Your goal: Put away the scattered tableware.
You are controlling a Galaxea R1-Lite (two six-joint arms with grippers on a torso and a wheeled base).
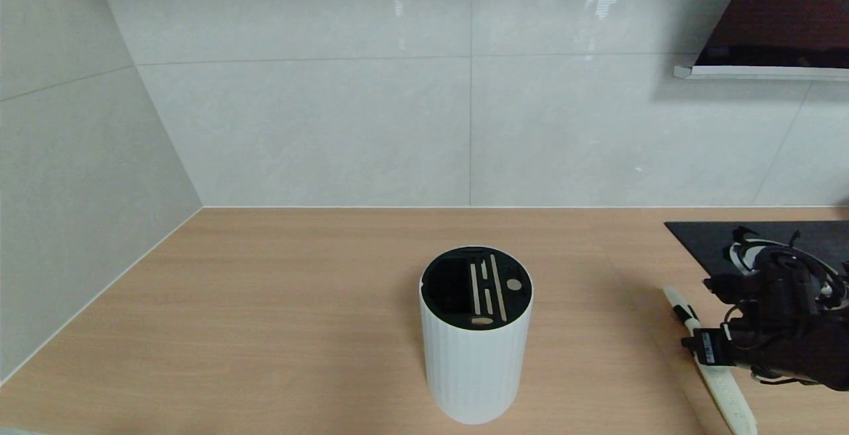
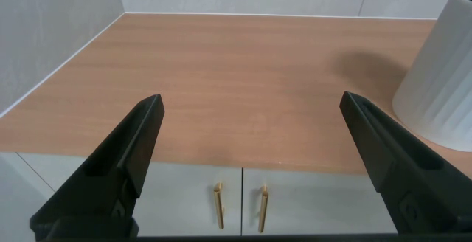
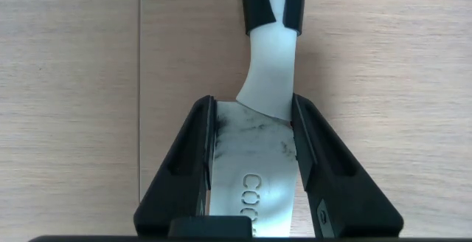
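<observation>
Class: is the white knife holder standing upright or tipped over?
Upright: the knife holder stands on its base on the countertop, its slotted black top facing up.

- A wide bare stretch of worktop (image 1: 298,302) is left between the left wall (image 1: 66,189) and the holder (image 1: 475,355), from the front edge to the rear wall (image 1: 398,123).
- The holder is stood near the front edge, about midway along; its slotted top is reachable from above.
- A narrower bare strip is left between the holder and the knife (image 1: 726,388).
- The right front corner is taken up by the knife and the right gripper (image 3: 253,105) clamped across its blade.
- The right rear corner is covered by the hob (image 1: 703,239), overhung by the hood (image 1: 776,17).
</observation>
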